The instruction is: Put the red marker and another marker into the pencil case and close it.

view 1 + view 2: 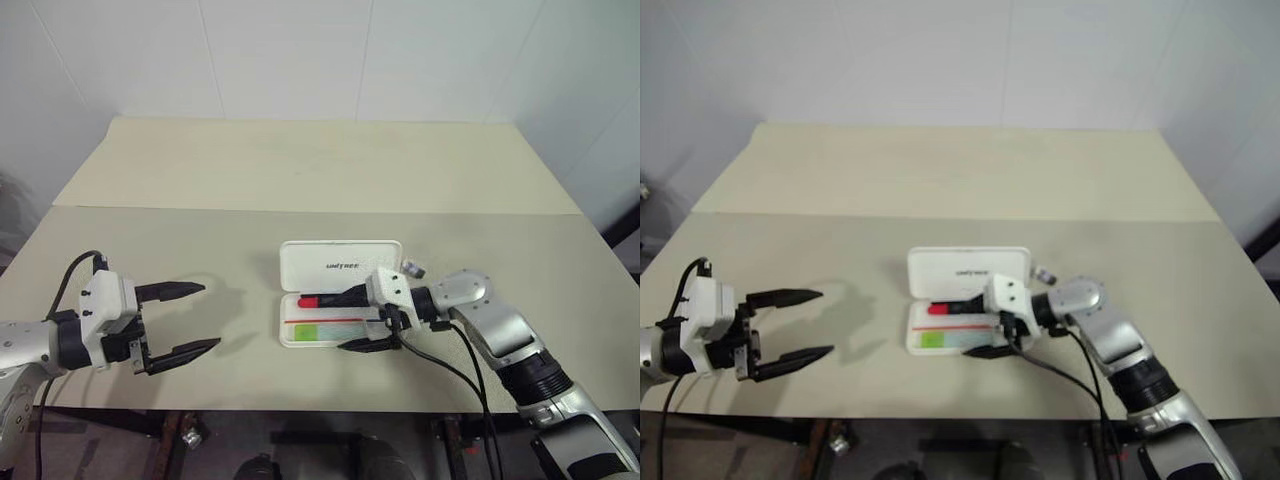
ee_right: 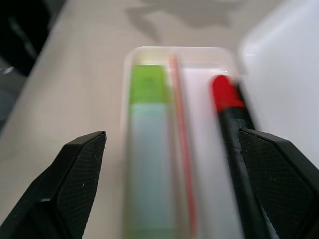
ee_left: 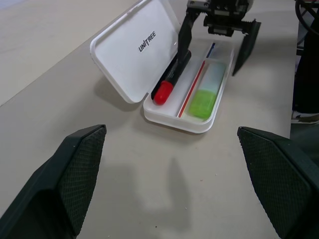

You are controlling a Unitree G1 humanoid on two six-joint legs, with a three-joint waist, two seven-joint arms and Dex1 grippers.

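The left gripper [image 1: 182, 322] hovers over the table [image 1: 300, 180] with its fingers spread wide, holding nothing. Farther in, the right gripper [image 1: 358, 320] stands with fingers apart over the open pencil case [image 1: 340, 264]. The flat green-and-clear item [image 3: 208, 91] lies in the tray's near side, the red marker [image 3: 169, 83] beside the raised lid.

One pencil case [image 1: 340, 268] lies open on the one table [image 1: 200, 180]. It holds two markers: one red marker [image 3: 168, 85] and one black marker [image 3: 208, 90]. One small dark object [image 1: 412, 268], possibly a cap, sits beside the case. Two grippers show: left gripper [image 1: 190, 320] and right gripper [image 1: 352, 320].
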